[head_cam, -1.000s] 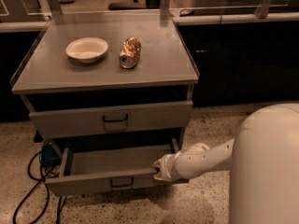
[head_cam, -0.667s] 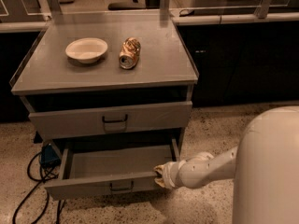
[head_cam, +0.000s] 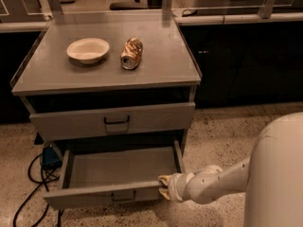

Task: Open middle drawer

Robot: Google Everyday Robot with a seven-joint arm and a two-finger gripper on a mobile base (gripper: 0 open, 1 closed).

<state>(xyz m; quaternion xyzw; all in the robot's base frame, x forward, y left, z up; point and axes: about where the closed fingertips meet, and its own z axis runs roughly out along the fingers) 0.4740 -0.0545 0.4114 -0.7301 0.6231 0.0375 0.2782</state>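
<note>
The middle drawer is a wide, shallow grey drawer with a small black bracket handle at the centre of its front. It stands pulled well out of the grey cabinet, and its bare inside shows. My gripper is at the right end of the drawer's front panel, touching its top edge, on a white arm that reaches in from the lower right. The taller-fronted upper drawer with the larger handle sits closed above it.
A white bowl and a crushed can on its side lie on the cabinet top. Black cables and a blue plug box lie on the floor at the left. My white body fills the lower right. Dark cabinets stand behind.
The middle drawer has slid further out toward me. My gripper has moved with it at the right end of its front.
</note>
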